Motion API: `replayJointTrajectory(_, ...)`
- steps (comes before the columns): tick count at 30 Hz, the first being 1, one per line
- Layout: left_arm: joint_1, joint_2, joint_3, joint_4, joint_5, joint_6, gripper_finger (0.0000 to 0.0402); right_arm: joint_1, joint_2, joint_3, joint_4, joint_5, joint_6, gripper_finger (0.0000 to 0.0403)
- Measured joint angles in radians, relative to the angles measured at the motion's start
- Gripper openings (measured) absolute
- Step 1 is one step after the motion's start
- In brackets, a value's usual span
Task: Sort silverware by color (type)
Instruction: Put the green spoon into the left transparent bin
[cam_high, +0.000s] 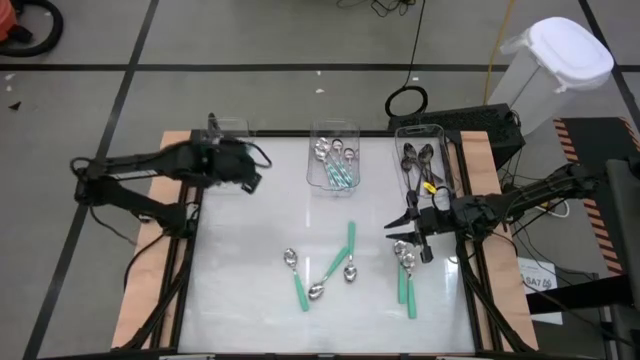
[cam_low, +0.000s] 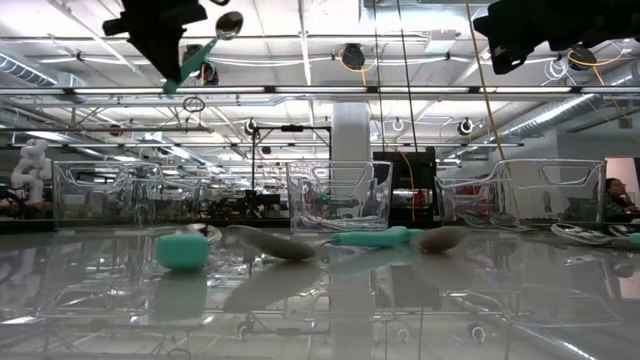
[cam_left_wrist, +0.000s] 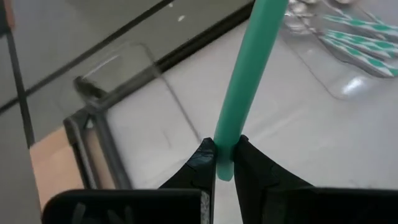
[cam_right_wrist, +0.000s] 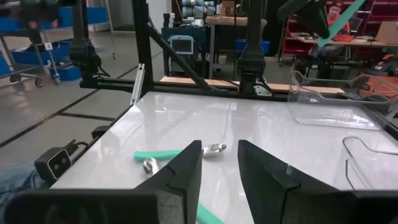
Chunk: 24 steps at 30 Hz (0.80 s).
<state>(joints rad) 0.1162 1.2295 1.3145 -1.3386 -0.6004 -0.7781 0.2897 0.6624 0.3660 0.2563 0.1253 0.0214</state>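
Five teal-handled spoons (cam_high: 305, 292) lie loose near the table's (cam_high: 240, 280) front edge, so I'm roughly halfway. My left gripper (cam_left_wrist: 224, 163), clamped on one teal spoon (cam_left_wrist: 245, 81), hangs near the empty back-left bin (cam_high: 228, 127); middle bin (cam_high: 336, 160) holds several teal, right bin (cam_high: 425, 158) two or three dark. My right gripper (cam_right_wrist: 219, 165) hovers partly open, empty, by the right edge.

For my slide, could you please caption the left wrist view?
Left gripper clamps a teal-green-handled spoon above the white table, beside a clear plastic bin.
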Motion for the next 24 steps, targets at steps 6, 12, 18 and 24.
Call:
replayJointTrajectory(6,0.145,-0.066,-0.096,0.009,0.04,0.014,0.0033,0.0,0.0,0.0,0.001,-0.027,-0.005,0.0101)
replayJointTrajectory(12,0.248,-0.114,-0.3,0.106,0.089,0.03,0.0033,0.0,0.0,0.0,-0.001,-0.052,-0.008,0.0101)
replayJointTrajectory(18,0.367,-0.124,-0.46,0.177,0.121,0.008,0.0033,0.0,0.0,0.0,-0.011,-0.052,-0.016,0.0101)
replayJointTrajectory(24,0.462,-0.124,-0.538,0.284,0.163,0.051,0.0033,0.0,0.0,0.0,-0.018,-0.052,-0.034,0.0101)
